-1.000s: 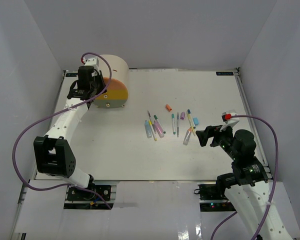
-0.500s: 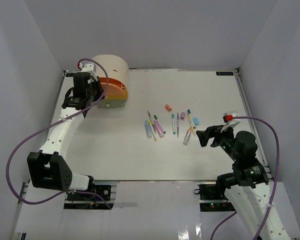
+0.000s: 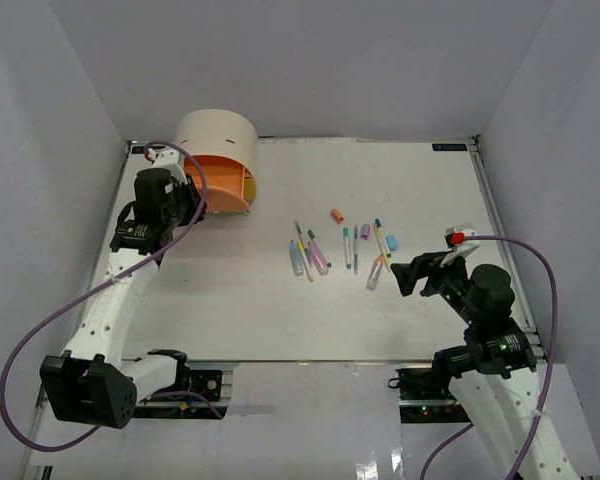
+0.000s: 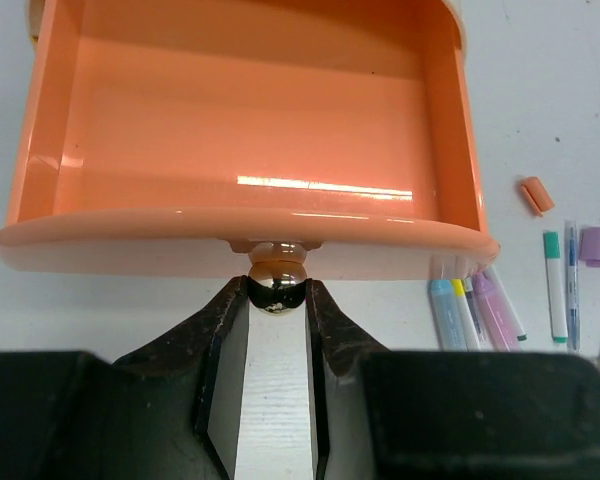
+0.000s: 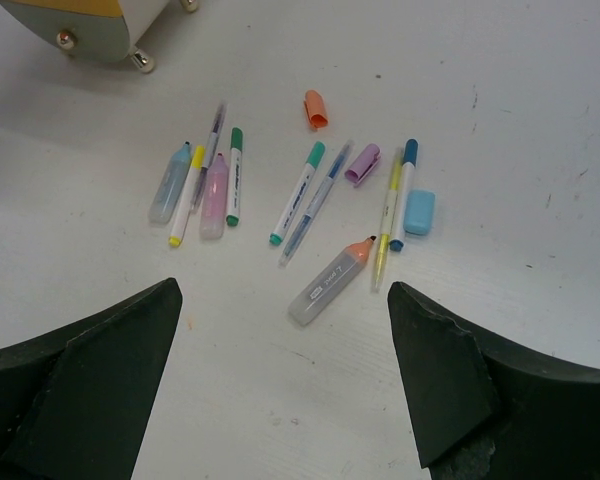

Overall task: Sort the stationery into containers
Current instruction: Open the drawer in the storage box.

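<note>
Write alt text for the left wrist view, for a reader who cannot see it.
The left gripper is shut on the small round knob of an open, empty orange drawer. At the right of the picture, pastel pens and an orange cap lie on the white table.

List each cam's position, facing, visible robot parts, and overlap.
Top external: above and behind the bases, looking down on the table; shows left arm at the orange drawer, right arm by the pens.
Left wrist: on the left arm, facing the open orange drawer; left fingers pinch its knob.
Right wrist: on the right arm, looking down at the pens; right fingers open at the bottom corners.
Shared: both wrist views catch the pens and orange piece.
</note>
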Available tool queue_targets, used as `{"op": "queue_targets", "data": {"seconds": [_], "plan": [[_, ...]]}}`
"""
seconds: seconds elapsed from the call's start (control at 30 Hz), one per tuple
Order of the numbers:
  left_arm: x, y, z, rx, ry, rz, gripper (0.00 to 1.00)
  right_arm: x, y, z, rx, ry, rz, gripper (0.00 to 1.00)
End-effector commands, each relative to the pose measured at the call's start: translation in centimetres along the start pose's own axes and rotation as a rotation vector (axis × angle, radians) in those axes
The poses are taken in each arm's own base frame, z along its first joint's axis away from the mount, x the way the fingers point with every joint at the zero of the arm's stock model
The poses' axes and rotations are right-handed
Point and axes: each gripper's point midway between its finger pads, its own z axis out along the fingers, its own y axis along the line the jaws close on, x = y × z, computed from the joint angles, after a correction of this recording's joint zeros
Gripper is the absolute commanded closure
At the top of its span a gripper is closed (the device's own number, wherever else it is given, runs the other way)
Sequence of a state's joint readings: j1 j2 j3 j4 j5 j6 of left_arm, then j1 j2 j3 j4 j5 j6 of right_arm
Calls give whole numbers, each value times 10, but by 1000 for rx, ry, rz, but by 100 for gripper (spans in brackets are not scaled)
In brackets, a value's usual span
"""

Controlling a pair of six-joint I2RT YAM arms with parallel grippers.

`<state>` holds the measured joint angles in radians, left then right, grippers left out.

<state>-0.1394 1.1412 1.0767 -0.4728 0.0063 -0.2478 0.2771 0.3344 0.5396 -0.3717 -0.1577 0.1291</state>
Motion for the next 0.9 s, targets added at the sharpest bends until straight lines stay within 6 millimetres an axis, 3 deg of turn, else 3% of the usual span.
{"op": "queue_targets", "data": {"seconds": [0.0,0.07,0.17,0.87], "plan": [[1,-14,-11,72,-8,-28,83,-9,5,0,-23,-38,-3,10],[6,-13,-11,72,3,-27,80,-9,5,0,-23,-37,-4,10],[10,-11,-9,68,13,-24,69,-7,4,1,-21,-29,-10,10],[-4,-3,-2,15,-22,-6,60,-3,3,2,-21,-16,-16,10]]}}
